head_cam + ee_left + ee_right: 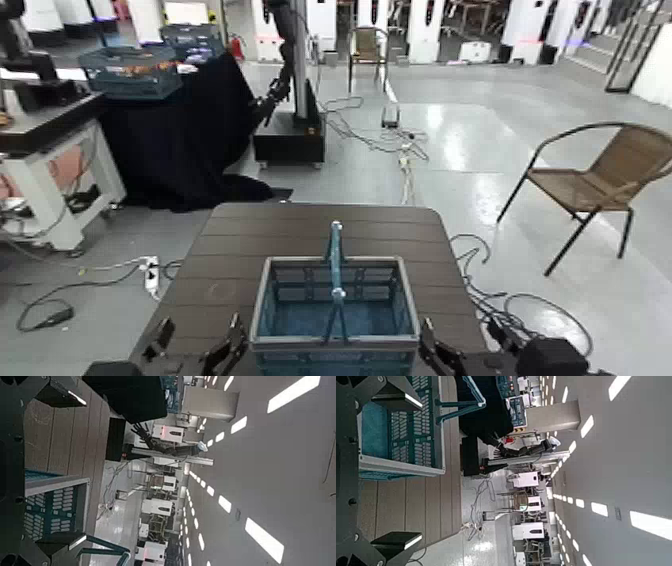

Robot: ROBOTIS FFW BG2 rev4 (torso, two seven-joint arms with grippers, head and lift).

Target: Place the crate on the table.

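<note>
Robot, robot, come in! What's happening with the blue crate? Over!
Left gripper and right gripper open, flanking crate. Crate sits on table. Nothing in the way.

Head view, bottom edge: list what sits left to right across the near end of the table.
left gripper → crate on the table → right gripper

Slotted plastic crate [335, 312], matt slatted table [300, 235]
</note>
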